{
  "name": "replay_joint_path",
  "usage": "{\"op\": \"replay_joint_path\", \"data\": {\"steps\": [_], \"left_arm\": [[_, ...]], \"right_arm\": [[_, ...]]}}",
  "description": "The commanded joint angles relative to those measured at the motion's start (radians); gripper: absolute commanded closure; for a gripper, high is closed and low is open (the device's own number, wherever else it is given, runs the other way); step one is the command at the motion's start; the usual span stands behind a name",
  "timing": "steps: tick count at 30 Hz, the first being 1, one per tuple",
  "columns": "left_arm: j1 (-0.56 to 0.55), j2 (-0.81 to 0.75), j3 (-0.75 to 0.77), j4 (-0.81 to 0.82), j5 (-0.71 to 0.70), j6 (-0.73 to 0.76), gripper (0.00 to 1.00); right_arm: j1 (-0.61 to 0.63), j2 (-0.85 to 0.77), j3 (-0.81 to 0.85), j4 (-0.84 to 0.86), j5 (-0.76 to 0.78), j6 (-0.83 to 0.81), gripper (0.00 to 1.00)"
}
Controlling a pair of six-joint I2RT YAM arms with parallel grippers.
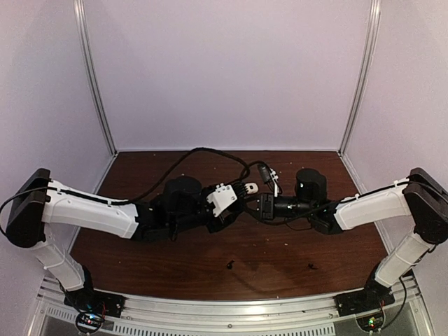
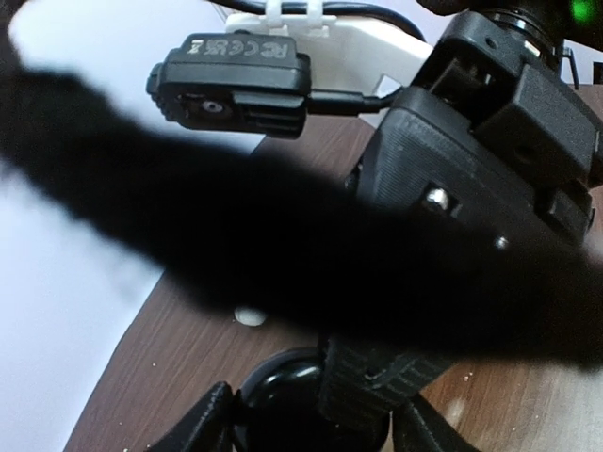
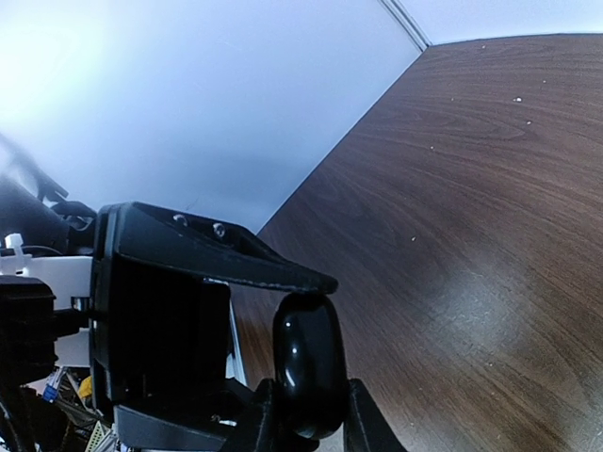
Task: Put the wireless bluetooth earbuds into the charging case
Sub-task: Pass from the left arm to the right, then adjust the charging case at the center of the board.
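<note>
Seen from overhead, both arms reach inward and meet above the middle of the brown table (image 1: 175, 276). The two black earbuds lie loose on the wood in the lower middle of that frame. One black earbud (image 1: 230, 264) sits left of centre and the other black earbud (image 1: 313, 266) to its right. They are well apart from each other and from both claws.

In the right wrist view, the right claw (image 3: 309, 426) sits at the bottom centre. Its two fingers press in on either side of a glossy black case (image 3: 309, 363), which stands upright and edge-on between them, so this claw is pinching the case. A black block of the other arm fills the lower left of that frame, just beside the case.

In the left wrist view, the left claw (image 2: 311, 431) is at the bottom edge. Its fingers stand on either side of the same round, shiny black case. I cannot tell whether they grip it or only flank it. A blurred black cable (image 2: 188, 207) sweeps across the middle of the frame, and the other arm's small camera (image 2: 231, 85) shows at the upper left. Just under the cable a small white thing (image 2: 250, 317) rests on the wood, too hidden to name.
</note>
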Motion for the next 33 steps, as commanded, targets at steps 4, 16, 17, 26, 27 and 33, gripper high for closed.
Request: {"op": "replay_joint_path", "data": {"steps": [4, 16, 17, 26, 27, 33], "left_arm": [[-0.006, -0.115, -0.062, 0.082, 0.012, -0.046, 0.23], [0.062, -0.362, -0.278, 0.124, 0.286, -0.21, 0.16], [0.079, -0.377, -0.285, 0.125, 0.318, -0.24, 0.18], [0.223, -0.412, -0.26, 0.104, 0.566, -0.427, 0.37], [0.224, -0.4, -0.243, 0.091, 0.585, -0.431, 0.39], [0.224, -0.316, -0.154, 0.036, 0.731, -0.481, 0.46]], "right_arm": [[-0.019, -0.044, 0.002, -0.013, 0.002, -0.002, 0.8], [-0.041, -0.092, -0.017, 0.016, -0.1, 0.042, 0.8], [-0.041, -0.095, -0.02, 0.025, -0.107, 0.053, 0.8], [-0.04, -0.112, -0.045, 0.109, -0.175, 0.13, 0.81], [-0.04, -0.112, -0.044, 0.112, -0.184, 0.13, 0.81], [-0.027, -0.138, -0.038, 0.079, -0.225, 0.011, 0.8]]}}
